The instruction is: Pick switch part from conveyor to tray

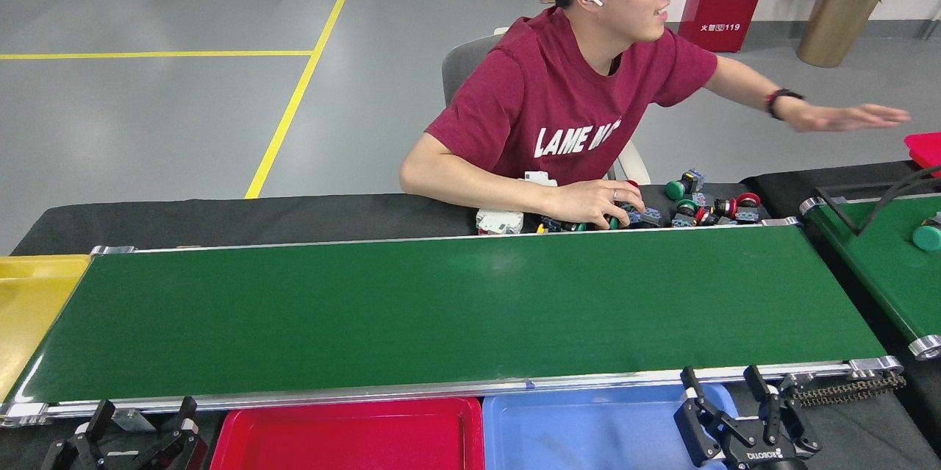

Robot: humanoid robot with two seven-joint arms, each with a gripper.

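I'm looking down over the conveyor [456, 308], a long dark-green belt in a silver frame, and its surface is lying bare from end to end. The switch parts [698, 207] are sitting in a loose heap on the black cloth [242, 220] just beyond the belt's far edge, at about one o'clock from the belt's centre: small blocky bodies with round green and red caps, too small for me to count. A person in a dark red shirt [559, 109] is sitting behind that heap, one hand [595, 203] resting on the parts and the other arm stretching out toward three o'clock. My right gripper [724, 385] is hovering at five o'clock over the blue tray [581, 433], its fingers spread apart and holding nothing. My left gripper [143, 418] is hanging at seven o'clock beside the red tray [345, 437], fingers likewise parted and empty. A yellow tray [29, 301] is lying at nine o'clock, and a second, angled green belt [875, 264] is carrying a green-capped piece [928, 236] at three o'clock
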